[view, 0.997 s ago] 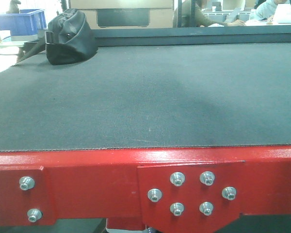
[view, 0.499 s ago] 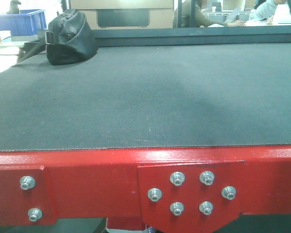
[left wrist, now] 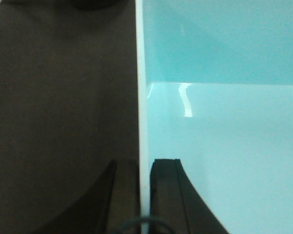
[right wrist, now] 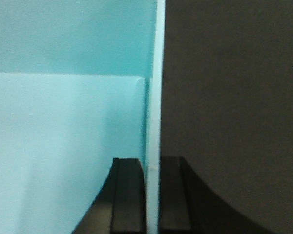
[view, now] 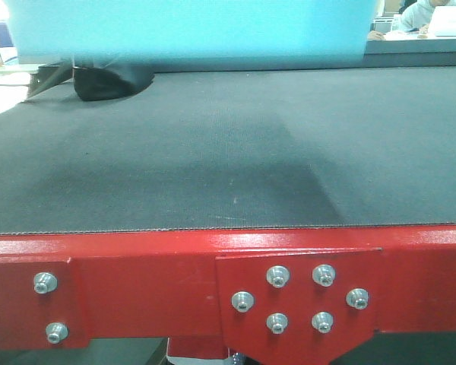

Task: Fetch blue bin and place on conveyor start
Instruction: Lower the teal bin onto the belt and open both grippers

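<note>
The pale aqua blue bin (view: pixel 190 34) hangs in the air across the top of the front view, above the black belt of the conveyor start (view: pixel 228 152). Its red frame (view: pixel 137 289) with silver bolts runs along the near edge. My left gripper (left wrist: pixel 144 168) is shut on the bin's left wall rim, one finger inside (left wrist: pixel 168 195), one outside. My right gripper (right wrist: pixel 152 165) is shut on the right wall rim (right wrist: pixel 154 97) the same way. The bin's empty inside (left wrist: pixel 224 146) shows in both wrist views. The arms are hidden in the front view.
A black bag (view: pixel 110 80) lies on the belt at the far left, partly hidden behind the bin. A person in white (view: pixel 437 15) sits at a table at the far right. The bin casts a shadow (view: pixel 235 175) on the belt's middle.
The blue bin has come into the front view from above and now covers the far background and the top of the black bag. A new shadow lies on the belt.
</note>
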Controlling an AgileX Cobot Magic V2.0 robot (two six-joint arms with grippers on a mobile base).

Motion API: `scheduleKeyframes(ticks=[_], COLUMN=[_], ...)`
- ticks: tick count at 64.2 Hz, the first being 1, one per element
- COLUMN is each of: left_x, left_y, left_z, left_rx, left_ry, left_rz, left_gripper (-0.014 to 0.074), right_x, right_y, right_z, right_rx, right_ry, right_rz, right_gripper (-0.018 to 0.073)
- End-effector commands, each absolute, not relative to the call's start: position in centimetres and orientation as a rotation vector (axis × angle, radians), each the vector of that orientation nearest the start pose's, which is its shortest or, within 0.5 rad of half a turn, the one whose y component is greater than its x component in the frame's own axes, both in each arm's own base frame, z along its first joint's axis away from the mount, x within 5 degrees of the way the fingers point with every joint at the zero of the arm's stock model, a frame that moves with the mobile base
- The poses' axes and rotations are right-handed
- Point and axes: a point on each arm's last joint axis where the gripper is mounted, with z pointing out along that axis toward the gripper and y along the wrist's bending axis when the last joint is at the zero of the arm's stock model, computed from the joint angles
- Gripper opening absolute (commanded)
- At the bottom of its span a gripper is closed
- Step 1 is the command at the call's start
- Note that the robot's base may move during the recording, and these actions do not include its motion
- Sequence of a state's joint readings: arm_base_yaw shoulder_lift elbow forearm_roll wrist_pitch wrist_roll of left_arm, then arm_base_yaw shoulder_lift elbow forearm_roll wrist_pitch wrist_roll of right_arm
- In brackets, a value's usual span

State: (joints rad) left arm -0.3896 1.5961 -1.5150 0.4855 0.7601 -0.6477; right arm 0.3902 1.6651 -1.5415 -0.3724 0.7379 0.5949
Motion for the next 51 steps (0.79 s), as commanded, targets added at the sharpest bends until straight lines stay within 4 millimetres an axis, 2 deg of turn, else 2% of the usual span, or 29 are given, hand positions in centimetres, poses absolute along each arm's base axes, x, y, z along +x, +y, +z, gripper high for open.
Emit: scheduleKeyframes(ticks=[1, 12, 19, 25, 37, 40, 44, 46, 51], left_x=[34.9, 36.2, 37.2, 37.8, 38.3, 38.4, 38.6, 38.7, 38.9], left_y=[-12.4, -13.4, -13.8, -14.0, -14.3, -14.1, -13.8, -13.6, -13.1], left_z=[35.4, 31.8, 30.0, 28.7, 27.4, 27.3, 27.1, 27.2, 27.2], left_rx=[-0.001, 0.036, 0.072, 0.091, 0.092, 0.085, 0.076, 0.071, 0.047], left_ry=[2.158, 2.183, 2.208, 2.230, 2.256, 2.255, 2.257, 2.255, 2.252], left_rz=[-0.132, -0.165, -0.134, -0.115, -0.111, -0.113, -0.111, -0.110, -0.108], left_gripper=[-0.0111, -0.0111, -0.0111, -0.0111, -0.0110, -0.0110, -0.0099, -0.0078, 0.0024], right_x=[36.8, 38.6, 39.2, 39.7, 40.9, 41.2, 41.3, 41.3, 41.4], right_y=[13.8, 14.6, 15.0, 15.2, 15.0, 14.7, 14.6, 14.4, 14.4], right_z=[34.1, 30.7, 29.7, 29.2, 27.5, 27.0, 26.7, 26.5, 26.4], right_rx=[-0.017, -0.038, -0.049, -0.056, -0.017, 0.022, 0.053, 0.068, 0.075], right_ry=[2.200, 2.248, 2.250, 2.232, 2.226, 2.239, 2.253, 2.262, 2.262], right_rz=[0.182, 0.174, 0.181, 0.202, 0.233, 0.239, 0.242, 0.238, 0.240], right_gripper=[-0.0160, -0.0160, -0.0160, -0.0160, -0.0158, -0.0115, 0.0005, 0.0096, 0.0257])
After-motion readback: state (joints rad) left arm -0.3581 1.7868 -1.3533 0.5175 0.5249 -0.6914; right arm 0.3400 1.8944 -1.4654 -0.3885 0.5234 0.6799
